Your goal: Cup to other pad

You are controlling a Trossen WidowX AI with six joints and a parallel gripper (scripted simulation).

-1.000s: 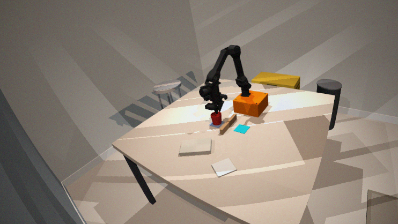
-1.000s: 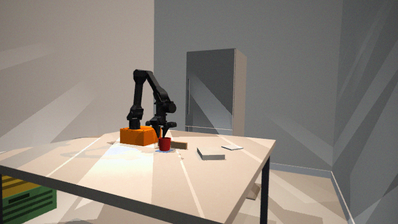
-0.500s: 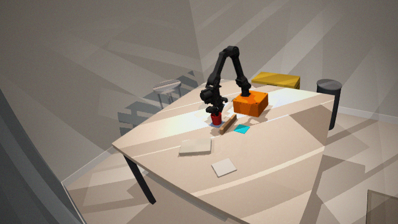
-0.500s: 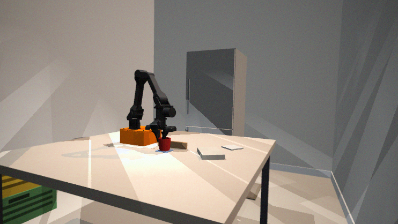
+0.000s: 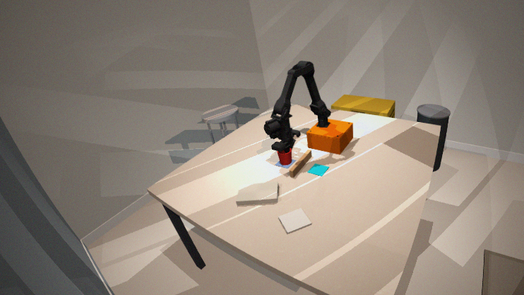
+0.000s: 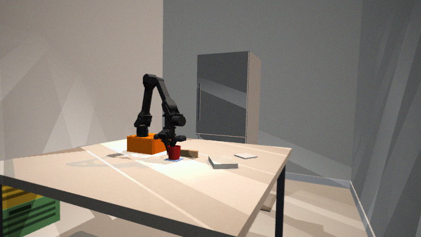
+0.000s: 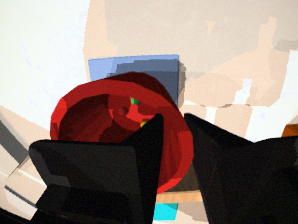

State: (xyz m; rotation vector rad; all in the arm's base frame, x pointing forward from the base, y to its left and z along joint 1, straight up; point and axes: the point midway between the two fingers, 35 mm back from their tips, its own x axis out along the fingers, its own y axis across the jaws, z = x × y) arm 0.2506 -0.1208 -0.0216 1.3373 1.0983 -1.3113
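My fingers [image 5: 285, 149] [image 6: 173, 145] are down at the cup [image 5: 284, 158] [image 6: 174, 154] [image 7: 97, 117], set to a narrow gap with its wall between them: one finger reaches inside, the other stands outside. I cannot tell whether they grip that wall firmly; from my wrist I see some room between the inner finger and the wall.

The cup stands upright on the blue pad [image 5: 279, 166] [image 6: 178, 160] [image 7: 107, 66]. Inside it I can make out a green marble [image 7: 135, 101], a yellow marble [image 7: 144, 123] partly hidden by my inner finger, and a dark red marble [image 7: 123, 111].

The other pad, the cyan pad [image 5: 318, 169] [image 7: 166, 211], lies flat on the desk [image 5: 348, 219] [image 6: 147, 182] [image 7: 215, 42] without the cup. Between the two pads a wooden bar [image 5: 300, 164] [image 6: 192, 153] [image 7: 184, 197] rests on the desk, near the cup.

Farther out on the desk lie a thick grey slab [image 5: 258, 194] [image 6: 223, 163] and a thin tile [image 5: 294, 220] [image 6: 245, 156], apart from each other. My arm stands on an orange box [image 5: 324, 142] [image 6: 139, 144] [image 7: 291, 131].
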